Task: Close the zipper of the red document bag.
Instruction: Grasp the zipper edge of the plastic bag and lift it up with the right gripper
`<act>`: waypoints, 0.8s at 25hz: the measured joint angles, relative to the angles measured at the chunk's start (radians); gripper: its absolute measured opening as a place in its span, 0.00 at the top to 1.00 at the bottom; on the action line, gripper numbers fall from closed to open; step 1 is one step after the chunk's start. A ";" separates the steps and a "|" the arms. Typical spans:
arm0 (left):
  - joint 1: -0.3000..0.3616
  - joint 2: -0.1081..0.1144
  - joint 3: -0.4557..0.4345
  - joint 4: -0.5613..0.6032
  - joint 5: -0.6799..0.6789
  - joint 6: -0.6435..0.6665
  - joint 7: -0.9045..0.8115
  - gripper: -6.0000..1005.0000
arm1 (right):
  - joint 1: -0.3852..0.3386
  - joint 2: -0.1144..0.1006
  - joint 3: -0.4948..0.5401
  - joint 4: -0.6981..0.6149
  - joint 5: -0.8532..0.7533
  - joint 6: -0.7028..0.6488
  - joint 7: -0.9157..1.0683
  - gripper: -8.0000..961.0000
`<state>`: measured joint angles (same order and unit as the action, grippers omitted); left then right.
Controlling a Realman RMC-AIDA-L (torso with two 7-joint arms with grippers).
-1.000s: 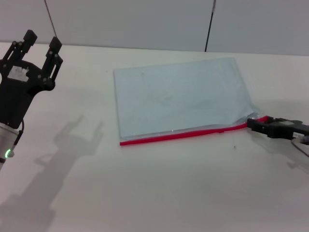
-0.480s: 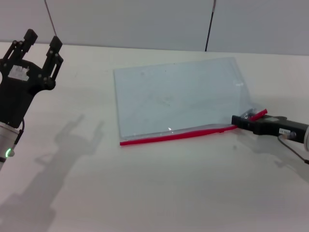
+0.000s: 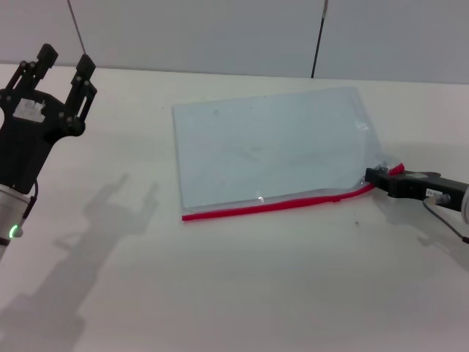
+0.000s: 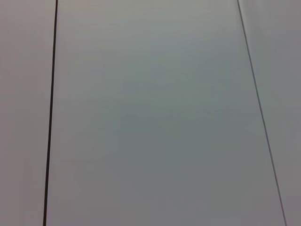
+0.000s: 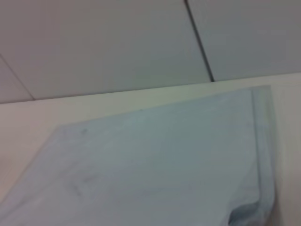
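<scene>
The red document bag lies flat on the white table, a pale blue-grey pouch; it also fills the lower part of the right wrist view. Its zipper is the bright red strip along the near long edge. My right gripper lies low at the zipper's right end, closing on it, and the bag's corner there is puckered, with a red tip poking out behind the fingers. The slider tab is hidden. Far to the left of the bag, my left gripper is raised and open, holding nothing.
The white table stretches all around the bag. A pale wall with a dark vertical seam stands behind the table's far edge. The left wrist view holds only wall panels.
My right gripper slid left along the zipper's end, then came back a little to the right, tugging the bag's right corner. The left arm has not moved.
</scene>
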<state>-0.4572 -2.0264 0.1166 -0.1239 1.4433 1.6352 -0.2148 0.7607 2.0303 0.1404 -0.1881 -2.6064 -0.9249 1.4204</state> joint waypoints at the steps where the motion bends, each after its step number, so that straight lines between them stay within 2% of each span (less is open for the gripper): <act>1: 0.000 0.000 0.000 0.000 0.000 0.000 0.000 0.45 | 0.002 0.000 -0.001 0.001 0.000 -0.002 -0.006 0.47; 2: 0.000 0.000 0.000 0.000 0.000 0.000 0.000 0.45 | 0.003 0.000 -0.001 0.004 0.000 -0.006 -0.014 0.60; 8: 0.000 0.000 0.000 0.000 0.000 0.000 0.000 0.45 | 0.004 0.001 0.004 0.025 0.001 -0.041 -0.049 0.85; 13: 0.000 0.000 0.000 0.000 0.000 0.000 0.000 0.45 | 0.006 0.000 0.004 0.028 0.008 -0.068 -0.068 0.98; 17: -0.001 0.000 0.000 0.001 0.030 -0.004 0.000 0.45 | 0.007 0.000 0.004 0.035 0.044 -0.132 -0.108 0.98; 20: -0.017 0.000 0.000 0.005 0.104 -0.020 0.001 0.45 | 0.008 -0.001 0.004 0.046 0.082 -0.195 -0.143 0.98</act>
<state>-0.4739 -2.0262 0.1166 -0.1191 1.5474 1.6153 -0.2138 0.7685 2.0297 0.1443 -0.1425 -2.5240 -1.1200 1.2775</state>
